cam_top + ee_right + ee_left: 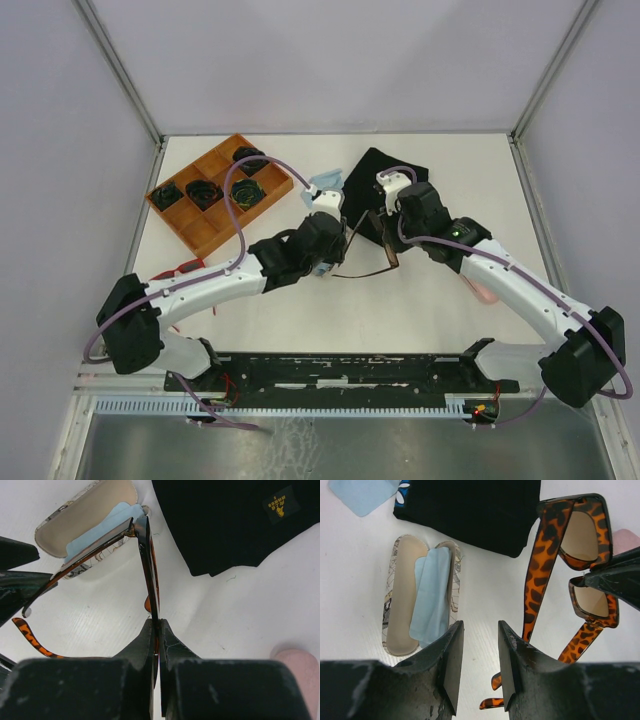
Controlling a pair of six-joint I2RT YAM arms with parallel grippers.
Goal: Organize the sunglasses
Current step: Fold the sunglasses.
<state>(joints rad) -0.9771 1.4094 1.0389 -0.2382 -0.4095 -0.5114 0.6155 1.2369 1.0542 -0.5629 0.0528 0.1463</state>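
The brown-lensed sunglasses (386, 248) have a tortoiseshell frame and are held off the table at centre, arms unfolded. My right gripper (385, 224) is shut on the frame's front, seen edge-on in the right wrist view (148, 555) between the closed fingertips (156, 626). In the left wrist view the sunglasses (585, 545) are at the right. My left gripper (480, 630) is open and empty, just left of one arm of the sunglasses, also in the top view (343, 232). The red sunglasses (186, 267) lie at the left, partly hidden under my left arm.
An open grey patterned case (402, 595) with a blue cloth inside lies below the left gripper (85, 510). A black pouch (385, 175) and a blue cloth (328, 180) lie behind. A pink case (485, 290) lies under the right arm. A wooden compartment tray (200, 232) stands at the back left.
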